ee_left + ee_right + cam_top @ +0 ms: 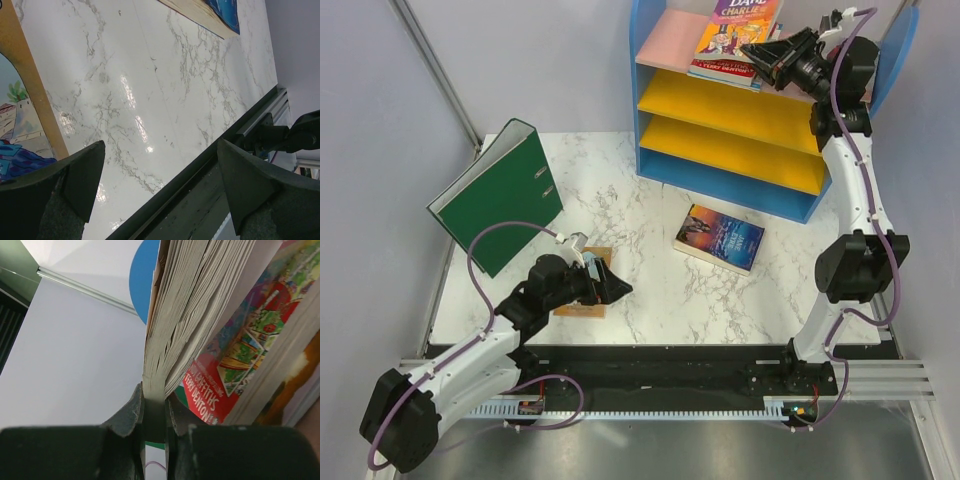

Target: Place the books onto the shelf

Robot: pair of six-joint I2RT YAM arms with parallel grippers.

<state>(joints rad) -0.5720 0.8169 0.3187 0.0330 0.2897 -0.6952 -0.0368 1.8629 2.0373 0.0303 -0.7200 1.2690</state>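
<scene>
- Right tool (763, 52): you had it clenched on the page edge of the purple Roald Dahl book (730, 30), up at the pink top board (665, 40) of the shelf (720, 150).
- Purple Roald Dahl book: top of a stack on that board, extending away from the tool's tips.
- Red-green Treehouse book (235, 360): directly beneath the gripped book, its cover showing just beside the tool's fingers (131, 415).
- A further book edge (295, 375): lower in the same stack; its cover could not be made out.
- Left tool (615, 285): you had it released, jaws spread wide, low over the marble surface (640, 200).
- Small tan-orange book (582, 300): flat on the surface, partly under the left tool, its edge just outside one finger in the wrist view.
- Dark blue fantasy book (720, 237): flat on the surface, well ahead of the left tool, near the shelf's foot.
- Green ring binder (500, 195): on the surface, well off to the left tool's outer side.
</scene>
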